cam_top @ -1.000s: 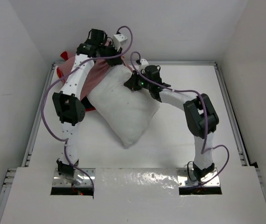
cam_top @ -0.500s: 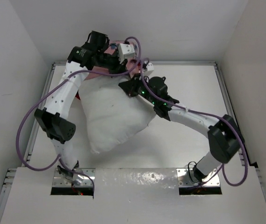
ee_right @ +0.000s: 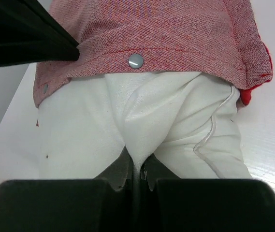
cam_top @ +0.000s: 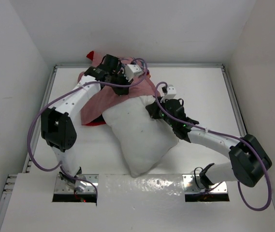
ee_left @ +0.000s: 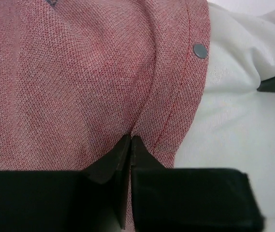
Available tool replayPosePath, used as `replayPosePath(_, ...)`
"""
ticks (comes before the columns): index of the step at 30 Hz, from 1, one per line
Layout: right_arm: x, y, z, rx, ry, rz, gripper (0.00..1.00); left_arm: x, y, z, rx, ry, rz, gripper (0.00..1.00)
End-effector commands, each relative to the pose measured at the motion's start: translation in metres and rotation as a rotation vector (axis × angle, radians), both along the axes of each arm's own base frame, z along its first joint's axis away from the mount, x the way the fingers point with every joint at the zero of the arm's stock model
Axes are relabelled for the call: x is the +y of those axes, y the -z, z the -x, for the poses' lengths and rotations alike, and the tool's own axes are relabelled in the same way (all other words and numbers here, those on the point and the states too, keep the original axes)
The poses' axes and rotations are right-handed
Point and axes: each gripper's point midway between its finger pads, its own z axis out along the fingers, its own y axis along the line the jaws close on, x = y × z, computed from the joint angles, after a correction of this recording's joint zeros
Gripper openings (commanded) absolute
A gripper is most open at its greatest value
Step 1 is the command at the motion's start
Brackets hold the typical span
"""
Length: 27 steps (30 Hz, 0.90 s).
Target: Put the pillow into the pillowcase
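Pink-faded pillowcase [cam_top: 98, 104] fabric is pinched beside its snap-button hem by the left gripper [ee_left: 130, 141], near the far edge of the table [cam_top: 200, 87]. White pillow [cam_top: 137, 137] lies mid-table, far end overlapped by the hem, a fold pinched by the right gripper [ee_right: 137, 166].

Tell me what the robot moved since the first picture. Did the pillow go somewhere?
The pillow swung left, then slid toward the near edge of the table. The pillowcase came along with it, and more of its pink inside shows. Both arms pulled nearer too. Nothing was let go: the left gripper still pinches the pillowcase, and the right gripper still pinches the pillow.
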Motion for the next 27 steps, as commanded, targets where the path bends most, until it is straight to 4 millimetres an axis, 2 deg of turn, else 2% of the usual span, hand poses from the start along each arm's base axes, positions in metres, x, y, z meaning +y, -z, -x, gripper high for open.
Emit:
replayPosePath(1, 0.009, -0.008, 0.005, -0.032, -0.052, -0.006, 0.0, -0.004, -0.029, -0.011, -0.1, -0.039, 0.035, 0.0)
replayPosePath(3, 0.01, -0.009, 0.005, -0.031, -0.061, 0.004, 0.0, -0.009, -0.039, -0.003, -0.113, 0.003, 0.073, 0.04)
replayPosePath(4, 0.009, -0.005, 0.005, -0.022, -0.062, 0.02, 0.0, -0.013, -0.042, 0.002, -0.113, 0.042, 0.092, 0.14)
replayPosePath(5, 0.008, -0.004, 0.005, -0.019, -0.059, 0.023, 0.0, -0.023, -0.045, 0.019, -0.094, 0.155, 0.129, 0.42)
replayPosePath(7, 0.007, -0.001, 0.006, -0.017, -0.058, 0.027, 0.0, -0.031, -0.047, 0.041, -0.072, 0.277, 0.168, 0.64)
replayPosePath(11, 0.009, 0.005, 0.008, -0.003, -0.067, 0.031, 0.0, -0.032, -0.023, 0.059, -0.01, 0.366, 0.121, 0.68)
replayPosePath(13, 0.009, 0.007, 0.008, 0.002, -0.069, 0.029, 0.0, -0.036, -0.013, 0.053, 0.025, 0.341, 0.092, 0.71)
replayPosePath(15, 0.009, 0.008, 0.008, 0.005, -0.068, 0.027, 0.0, -0.036, -0.008, 0.038, 0.009, 0.28, 0.063, 0.67)
replayPosePath(16, 0.009, 0.008, 0.008, 0.003, -0.068, 0.022, 0.0, -0.034, -0.008, 0.021, -0.031, 0.208, 0.042, 0.53)
replayPosePath(18, 0.009, 0.007, 0.008, 0.001, -0.067, 0.019, 0.0, -0.03, -0.008, 0.005, -0.068, 0.132, 0.019, 0.33)
replayPosePath(19, 0.009, 0.005, 0.008, -0.002, -0.067, 0.016, 0.0, -0.029, -0.01, -0.003, -0.086, 0.095, 0.014, 0.14)
replayPosePath(20, 0.009, 0.005, 0.008, -0.002, -0.068, 0.016, 0.0, -0.025, -0.014, -0.012, -0.105, 0.041, 0.005, 0.05)
replayPosePath(22, 0.01, 0.004, 0.008, -0.005, -0.073, 0.018, 0.0, -0.025, -0.024, -0.016, -0.125, 0.021, 0.012, 0.0)
replayPosePath(27, 0.01, 0.003, 0.007, -0.008, -0.072, 0.02, 0.0, -0.024, -0.05, -0.012, -0.158, -0.002, 0.055, 0.0)
